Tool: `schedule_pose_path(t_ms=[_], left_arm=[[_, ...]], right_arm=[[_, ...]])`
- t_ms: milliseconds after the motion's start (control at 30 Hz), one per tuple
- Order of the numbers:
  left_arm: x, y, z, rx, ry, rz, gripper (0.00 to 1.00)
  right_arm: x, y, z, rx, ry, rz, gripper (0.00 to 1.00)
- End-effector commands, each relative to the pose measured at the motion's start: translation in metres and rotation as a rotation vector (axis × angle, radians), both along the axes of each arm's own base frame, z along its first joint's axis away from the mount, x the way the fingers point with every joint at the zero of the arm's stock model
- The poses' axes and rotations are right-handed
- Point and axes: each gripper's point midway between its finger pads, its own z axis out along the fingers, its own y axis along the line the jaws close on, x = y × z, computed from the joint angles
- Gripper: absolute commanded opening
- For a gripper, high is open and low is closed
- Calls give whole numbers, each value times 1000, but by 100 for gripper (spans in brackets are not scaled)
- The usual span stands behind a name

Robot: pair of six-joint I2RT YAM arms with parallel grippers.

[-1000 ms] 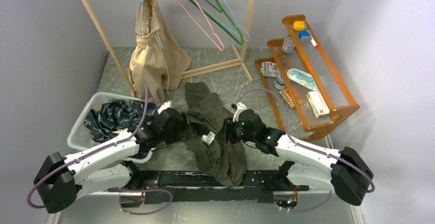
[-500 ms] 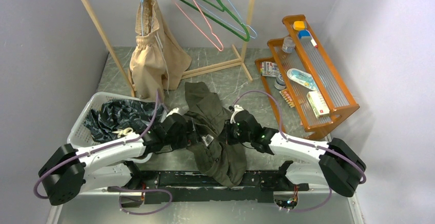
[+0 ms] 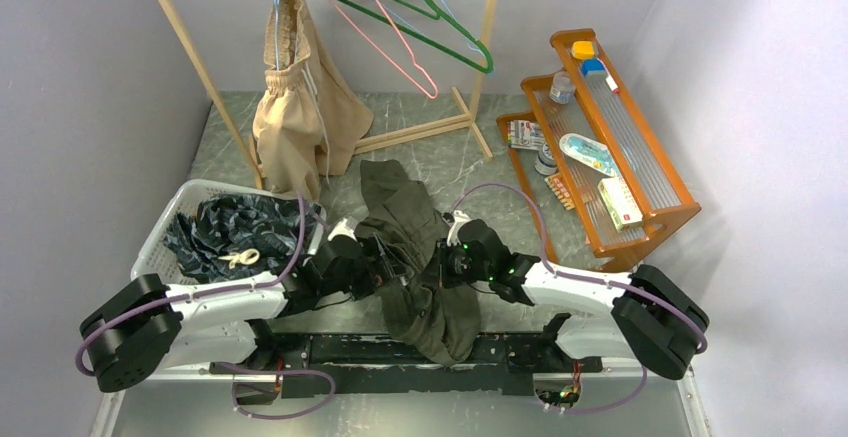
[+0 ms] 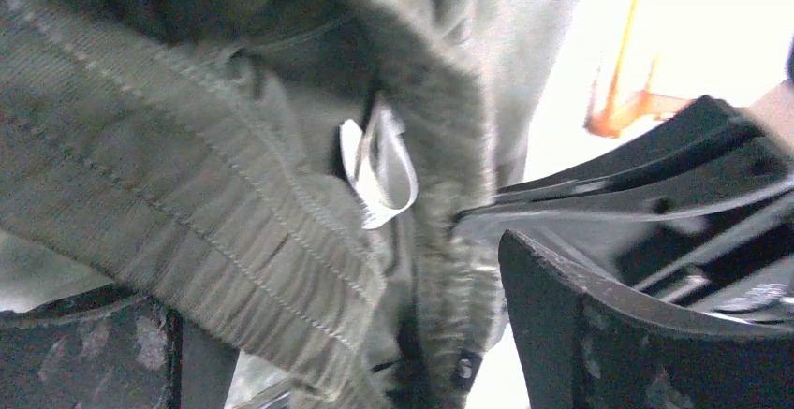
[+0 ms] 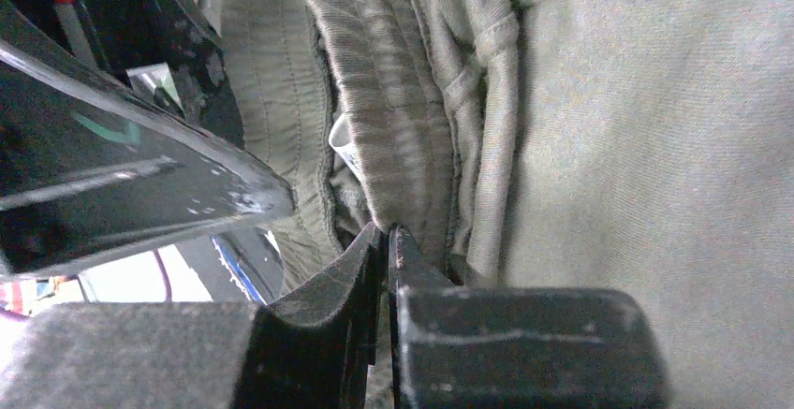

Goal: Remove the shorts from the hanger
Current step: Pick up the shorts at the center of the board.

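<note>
The olive green shorts [image 3: 418,277] lie crumpled on the table between my two grippers. My right gripper [image 3: 443,260] is shut on their gathered waistband [image 5: 393,138], its tips pinching the fabric edge [image 5: 386,239]. My left gripper [image 3: 385,263] is open, with the ribbed waistband and a white label loop [image 4: 379,161] between its spread fingers [image 4: 599,334]. Light beige shorts [image 3: 300,117] hang from a blue hanger on the wooden rack. Dark patterned shorts [image 3: 225,225] lie in the white basket [image 3: 170,219].
Empty pink, green and blue hangers [image 3: 405,17] hang on the rack's rail at the back. An orange shelf [image 3: 600,147] with small packages stands at the right. The rack's wooden foot [image 3: 420,132] crosses the table behind the olive shorts.
My left arm has drawn nearer to the olive shorts and lowered. My right gripper has lowered slightly, holding the waistband. The empty hangers have turned slightly.
</note>
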Motion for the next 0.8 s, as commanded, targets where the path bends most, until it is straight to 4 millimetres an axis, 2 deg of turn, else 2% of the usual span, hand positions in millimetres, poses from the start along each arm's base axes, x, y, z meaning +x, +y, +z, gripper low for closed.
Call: schedule_pose_path(t_ms=[0,100,300,367,467,633,767], left_arm=[[26,-22,49,-176,-118,73,99],[31,-26,57,-187,-147,74,100],[31,-29,27,-57,-38,74,98],[31,-30,24,-57,-24,81,96],[32,-31,20,-59,-12,90,91],[33,-27,5,51,34,99,71],[36,-32,3,113,34,65,62]], right_arm=[[-16,1,-4,28,23,66,9],[-22,4,-2,63,26,100,9],[-30,10,5,125,29,143,9],[-32,10,6,135,24,153,9],[-38,10,10,162,17,182,9],[-44,13,22,209,-24,231,9],[-46,14,27,219,-52,267,10]])
